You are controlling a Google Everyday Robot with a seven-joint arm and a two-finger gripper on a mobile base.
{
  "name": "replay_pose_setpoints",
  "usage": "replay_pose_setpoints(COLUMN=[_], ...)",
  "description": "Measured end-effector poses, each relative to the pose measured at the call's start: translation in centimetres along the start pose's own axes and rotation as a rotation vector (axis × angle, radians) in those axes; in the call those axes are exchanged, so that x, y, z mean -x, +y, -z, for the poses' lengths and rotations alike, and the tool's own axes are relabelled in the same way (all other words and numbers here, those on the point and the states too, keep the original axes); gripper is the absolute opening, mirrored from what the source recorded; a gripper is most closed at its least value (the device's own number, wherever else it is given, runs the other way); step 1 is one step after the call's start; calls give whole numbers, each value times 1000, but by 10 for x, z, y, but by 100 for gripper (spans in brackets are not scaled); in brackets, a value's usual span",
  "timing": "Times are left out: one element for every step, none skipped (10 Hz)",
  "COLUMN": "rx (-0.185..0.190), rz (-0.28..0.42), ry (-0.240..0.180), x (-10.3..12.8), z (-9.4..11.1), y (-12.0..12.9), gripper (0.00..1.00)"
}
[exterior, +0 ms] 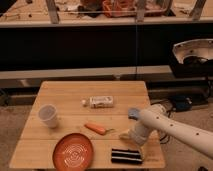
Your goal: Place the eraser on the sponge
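Note:
The eraser [126, 156], a flat black block with thin white stripes, lies near the table's front edge, right of centre. The sponge [133, 113] is a small light-blue pad at the table's right side, partly covered by my white arm. My gripper [128, 135] hangs just above the eraser's far side and in front of the sponge, at the end of the arm that reaches in from the right. Nothing shows in the gripper.
A carrot [96, 128] lies mid-table, left of the gripper. A white printed bottle with a white cap lies further back. A white cup [48, 115] stands at the left, and an orange plate [73, 151] at the front left. The wooden table [65, 92] ends close to the eraser.

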Motion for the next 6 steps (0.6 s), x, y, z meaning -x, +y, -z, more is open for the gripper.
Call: replay_pose_setpoints(rx=[0, 0, 0, 0, -3, -4], rz=[0, 0, 0, 0, -2, -3], ry=[0, 0, 0, 0, -3, -4], x=[0, 0, 0, 0, 0, 0], z=[0, 0, 0, 0, 0, 0], y=[0, 0, 0, 0, 0, 0], gripper=[80, 80, 80, 80, 80, 80])
